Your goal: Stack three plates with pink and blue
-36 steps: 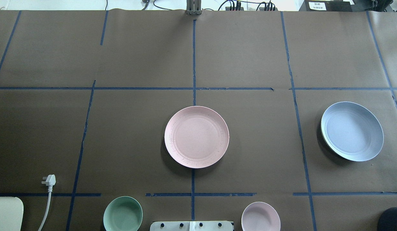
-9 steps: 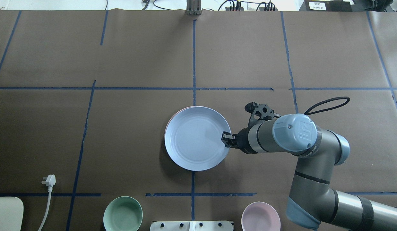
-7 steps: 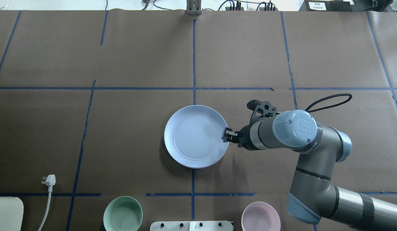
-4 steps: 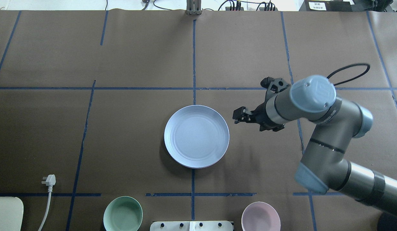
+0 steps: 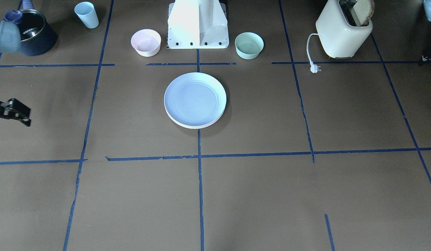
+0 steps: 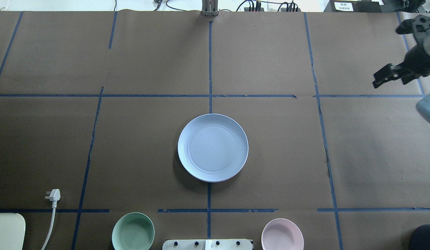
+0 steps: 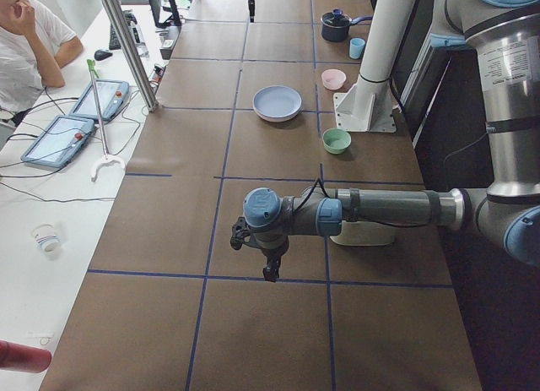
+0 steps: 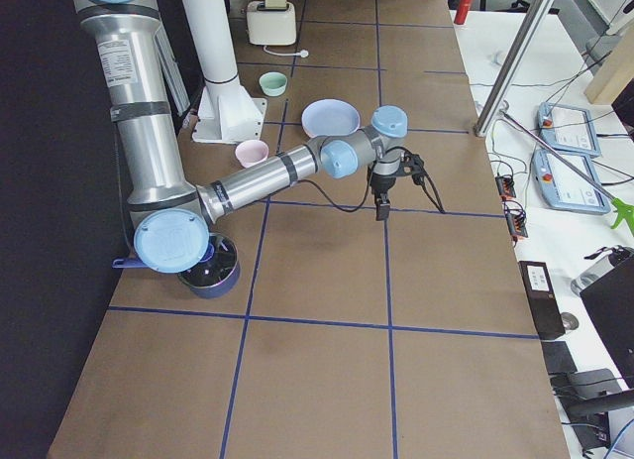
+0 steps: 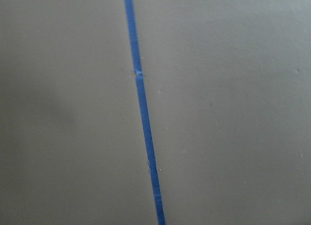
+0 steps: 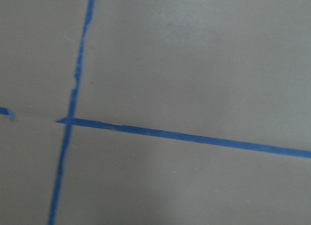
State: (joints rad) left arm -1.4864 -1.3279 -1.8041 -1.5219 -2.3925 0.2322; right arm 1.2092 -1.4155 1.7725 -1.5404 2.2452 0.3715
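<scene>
KONKA pot (image 5: 34, 38), blue plate (image 6: 213, 147) topmost, right end effector (image 6: 374, 80) parted, empty, left one (image 7: 268, 275) empty too, whether parted unclear

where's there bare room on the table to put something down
The far half beyond the plate stack is bare, and so are both sides of it. The robot's edge is crowded: green bowl, pink bowl, plug. The right gripper hangs over the far right corner.

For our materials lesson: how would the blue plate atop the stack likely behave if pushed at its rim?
The blue plate looks shallow and matte: probably stiff, light, not slippery. Nested on the lower plates, it would likely shift them too, not roll.
</scene>
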